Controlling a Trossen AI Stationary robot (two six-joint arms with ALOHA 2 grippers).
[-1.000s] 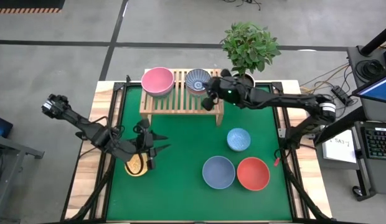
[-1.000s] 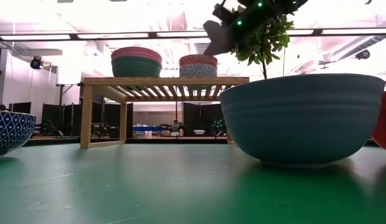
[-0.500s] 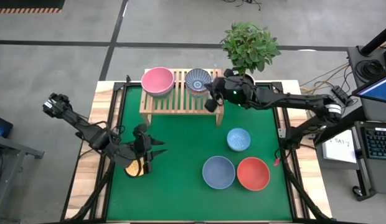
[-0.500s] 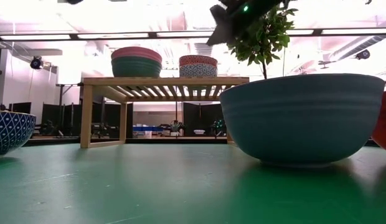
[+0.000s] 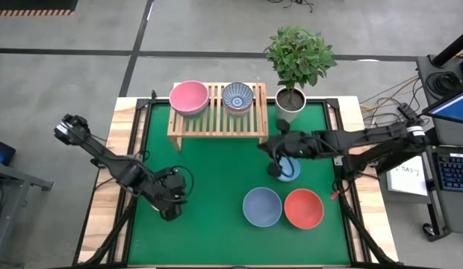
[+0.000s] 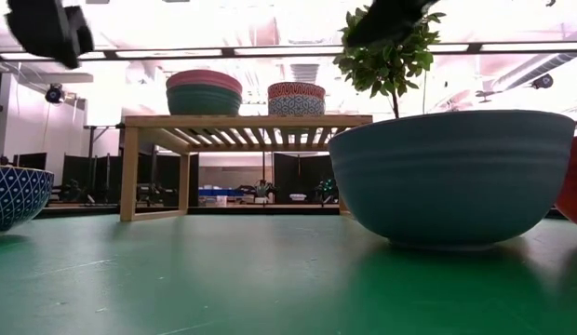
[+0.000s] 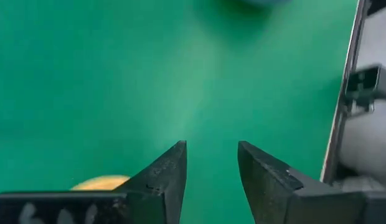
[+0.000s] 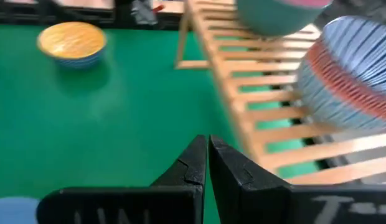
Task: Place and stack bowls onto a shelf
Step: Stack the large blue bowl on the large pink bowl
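Roughly halfway: on the slatted light-wood shelf [image 5: 216, 123] at 12 o'clock, a smooth round pink bowl [image 5: 189, 97] nested in a teal bowl [image 6: 203, 100], beside a small patterned stack [image 5: 237, 97]. At 8 o'clock, left gripper [image 5: 170, 202] released and empty above the glossy yellow bowl [image 8: 71, 40]. Next, probably a descent with one finger inside the thin rim. Toward 3 o'clock, right gripper [image 5: 280, 161] clenched and empty over the light blue bowl [image 5: 290, 170]. At 5 o'clock, blue-grey bowl [image 5: 261, 207] and red bowl [image 5: 304, 208] waiting.

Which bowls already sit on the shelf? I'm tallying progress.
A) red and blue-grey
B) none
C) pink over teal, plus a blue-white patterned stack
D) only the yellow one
C: the low view shows the pink bowl nested on a teal bowl, beside the patterned stack, on the shelf.
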